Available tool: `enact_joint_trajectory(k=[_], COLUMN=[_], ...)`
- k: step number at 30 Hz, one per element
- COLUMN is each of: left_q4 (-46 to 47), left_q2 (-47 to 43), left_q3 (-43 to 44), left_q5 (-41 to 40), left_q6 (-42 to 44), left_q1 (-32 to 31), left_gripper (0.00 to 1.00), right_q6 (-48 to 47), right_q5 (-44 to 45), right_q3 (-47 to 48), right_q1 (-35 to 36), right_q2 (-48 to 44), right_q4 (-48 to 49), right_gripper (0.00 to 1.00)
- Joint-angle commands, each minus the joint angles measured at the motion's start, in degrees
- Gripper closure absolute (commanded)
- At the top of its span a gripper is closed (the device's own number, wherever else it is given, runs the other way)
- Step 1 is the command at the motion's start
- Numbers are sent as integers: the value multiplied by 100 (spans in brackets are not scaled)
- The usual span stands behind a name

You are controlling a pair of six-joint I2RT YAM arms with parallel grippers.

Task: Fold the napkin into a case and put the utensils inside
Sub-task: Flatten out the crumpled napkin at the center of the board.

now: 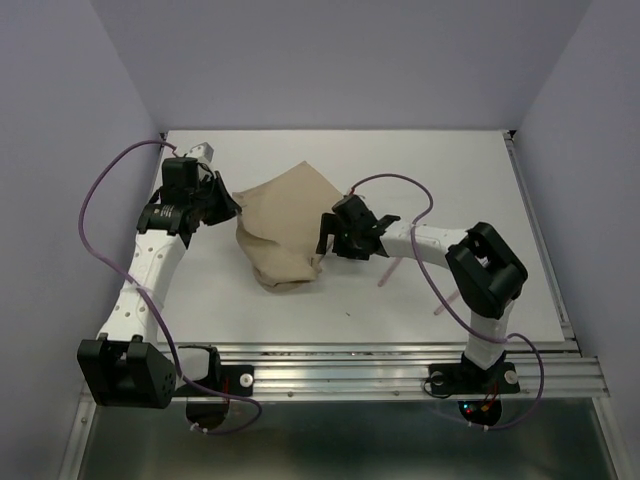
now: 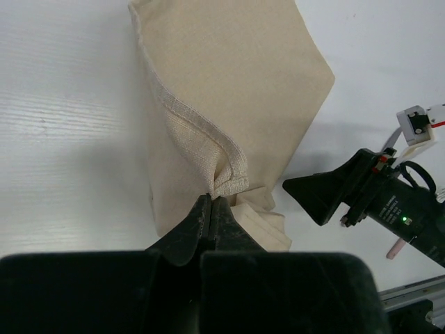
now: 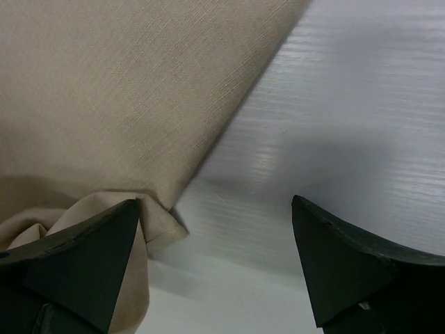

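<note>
Pinching a hemmed fold of the soft, plain beige-tan cloth napkin [image 2: 229, 90] in the pressed-together left gripper [image 2: 211, 209]; holding the right gripper [image 3: 214, 216] spread, a limp corner just inside one finger; judging it light and floppy, best gripping hems or corners

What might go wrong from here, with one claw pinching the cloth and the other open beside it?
The left gripper pinches only a small bit of the hem of the napkin; a pull may slip it free. The right gripper is open with just one finger at the bunched cloth edge, so closing may miss or catch the wrong layer. The utensils lie close by the right arm, which might knock them.
</note>
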Motion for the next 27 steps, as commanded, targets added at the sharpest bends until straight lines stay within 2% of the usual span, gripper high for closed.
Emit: enact_joint_trajectory(k=[1, 7, 13, 20, 25, 27], left_q4=[179, 135, 214, 188, 205, 197], left_q2=[-226, -182, -287, -358, -358, -358], left_q3=[251, 322, 260, 234, 137, 128], left_q5=[-125, -186, -353, -503, -494, -468], left_q6=[-26, -97, -237, -264, -290, -334], left_q1=[25, 25, 43, 60, 78, 87], left_gripper=[100, 100, 100, 100, 100, 100], right_q6=[7, 191, 164, 323, 349, 314], right_q5=[-230, -477, -319, -310, -398, -179], right_q3=[292, 178, 363, -59, -42, 37], right_q1=[198, 252, 488, 717, 841, 841], right_q2=[70, 44, 238, 159, 351, 378], right_q4=[340, 649, 253, 455, 534, 508], right_gripper=[6, 14, 25, 34, 46, 50])
